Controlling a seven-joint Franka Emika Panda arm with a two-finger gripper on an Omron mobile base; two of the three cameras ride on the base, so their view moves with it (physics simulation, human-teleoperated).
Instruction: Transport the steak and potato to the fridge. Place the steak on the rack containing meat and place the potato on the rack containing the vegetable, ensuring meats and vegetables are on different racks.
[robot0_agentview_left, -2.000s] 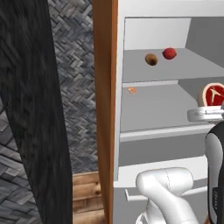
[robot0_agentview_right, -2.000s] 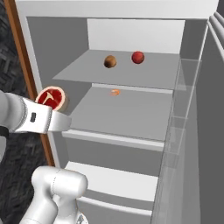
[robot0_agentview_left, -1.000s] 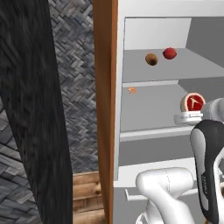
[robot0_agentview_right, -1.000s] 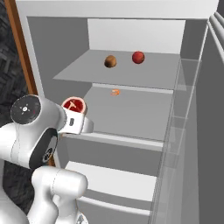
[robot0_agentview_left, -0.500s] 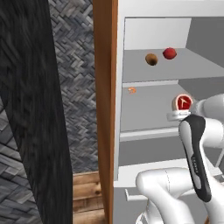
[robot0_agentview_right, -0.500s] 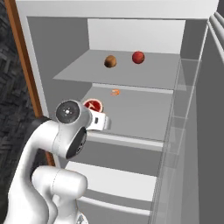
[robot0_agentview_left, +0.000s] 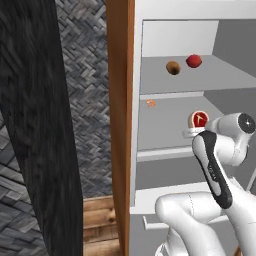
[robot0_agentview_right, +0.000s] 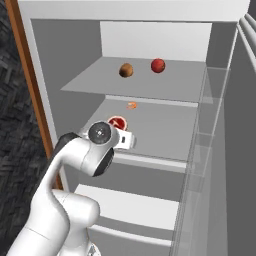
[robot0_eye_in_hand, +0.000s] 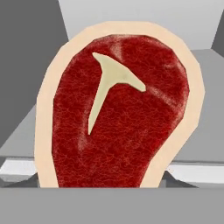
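- Since the earlier frames, arm has swung inward; steak (robot0_agentview_left: 199, 119) now over the middle shelf (robot0_agentview_left: 165, 127).
- Jaws clamp the steak upright.
- Next: lower, release near orange meat scrap (robot0_agentview_left: 150, 103).

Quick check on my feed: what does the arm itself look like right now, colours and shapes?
The arm is glossy white, built of rounded, tube-like segments, with a long dark inlay strip along one link. A round dark grey joint cap with a small hub closes one joint end. The hand beyond it is a small white block. No cables are visible, but there is small lettering on the dark strip.
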